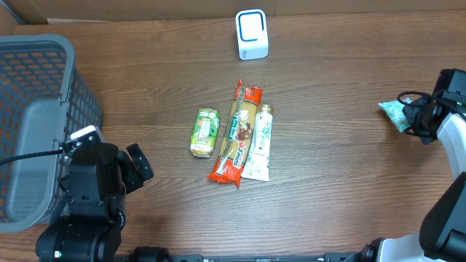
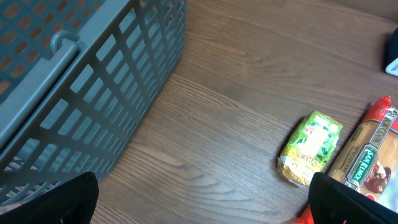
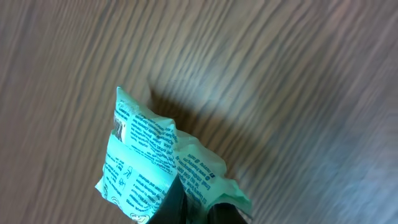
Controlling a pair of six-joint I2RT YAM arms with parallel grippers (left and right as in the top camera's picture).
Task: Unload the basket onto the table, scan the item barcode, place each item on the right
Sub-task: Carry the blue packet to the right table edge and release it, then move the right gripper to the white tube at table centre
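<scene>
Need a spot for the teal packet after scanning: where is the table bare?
Bare tabletop lies between the white plastic tube and the right end effector, and between the grey mesh basket and the green packet. Crowded centre: packet, red pasta pack and tube together.

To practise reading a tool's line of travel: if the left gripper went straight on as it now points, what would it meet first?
Probably bare table between the grey basket and the green packet; the open left gripper seems tilted down at the wood, though depth is unclear.
</scene>
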